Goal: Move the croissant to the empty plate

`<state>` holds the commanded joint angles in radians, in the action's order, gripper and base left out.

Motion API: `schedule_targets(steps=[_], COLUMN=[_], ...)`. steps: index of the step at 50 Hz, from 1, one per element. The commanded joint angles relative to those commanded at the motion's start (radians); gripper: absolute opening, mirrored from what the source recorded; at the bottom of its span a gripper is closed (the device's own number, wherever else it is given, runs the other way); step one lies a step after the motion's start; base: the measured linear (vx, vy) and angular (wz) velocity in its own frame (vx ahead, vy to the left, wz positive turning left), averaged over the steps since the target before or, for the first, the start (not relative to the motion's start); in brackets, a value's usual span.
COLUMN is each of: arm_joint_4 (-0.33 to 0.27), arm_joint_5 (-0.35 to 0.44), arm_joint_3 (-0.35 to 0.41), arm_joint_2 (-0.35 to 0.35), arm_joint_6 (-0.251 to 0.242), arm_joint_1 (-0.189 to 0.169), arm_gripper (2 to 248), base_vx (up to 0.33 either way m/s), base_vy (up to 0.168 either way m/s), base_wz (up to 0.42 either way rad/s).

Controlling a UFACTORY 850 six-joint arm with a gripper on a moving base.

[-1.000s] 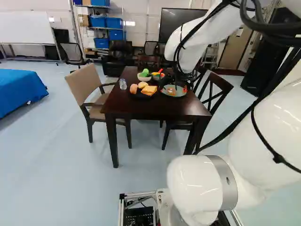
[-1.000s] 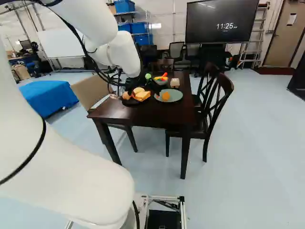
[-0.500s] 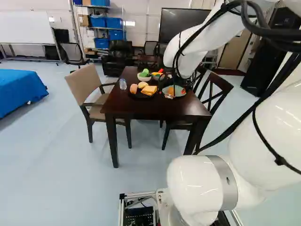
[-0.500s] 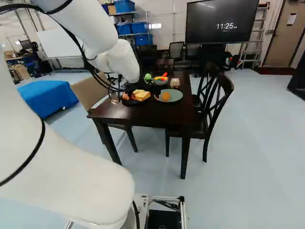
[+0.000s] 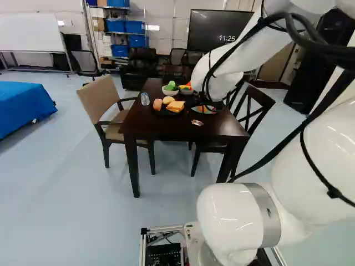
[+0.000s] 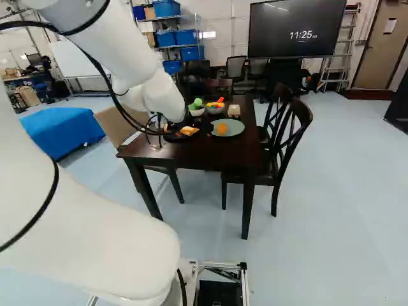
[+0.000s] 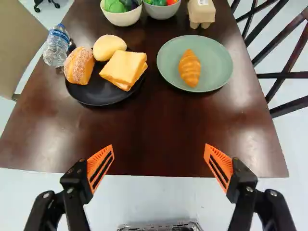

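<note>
The croissant (image 7: 190,68) lay on the green plate (image 7: 219,62) and the gripper (image 7: 159,146) stood wide and empty, so the main risk seemed a low sweep of the arm (image 6: 124,54) knocking the rim.

Bright room light, pale glare on tabletop (image 7: 154,125), soft sheen on floor (image 6: 344,185)

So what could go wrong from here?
The croissant lies loose on the green plate, so a bump to the rim might roll it.
The open fingers show against the table's near edge; lowering them there might strike it.
The bottle stands close beside the black plate, so a sweep over that side could knock it over.
</note>
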<state>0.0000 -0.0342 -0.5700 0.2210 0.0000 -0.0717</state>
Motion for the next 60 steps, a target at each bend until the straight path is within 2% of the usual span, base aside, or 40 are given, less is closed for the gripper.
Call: schedule_targets(steps=[38,60], arm_joint_4=[0.0,0.0], arm_joint_5=[0.424,0.625], arm_joint_3=[0.226,0.333], arm_joint_2=[0.027,0.04], arm_joint_6=[0.0,0.0], arm_joint_1=[0.034,0.049], arm_gripper=[247,247], base_vx=[0.0,0.0], base_vy=[0.0,0.0], base_wz=[0.0,0.0])
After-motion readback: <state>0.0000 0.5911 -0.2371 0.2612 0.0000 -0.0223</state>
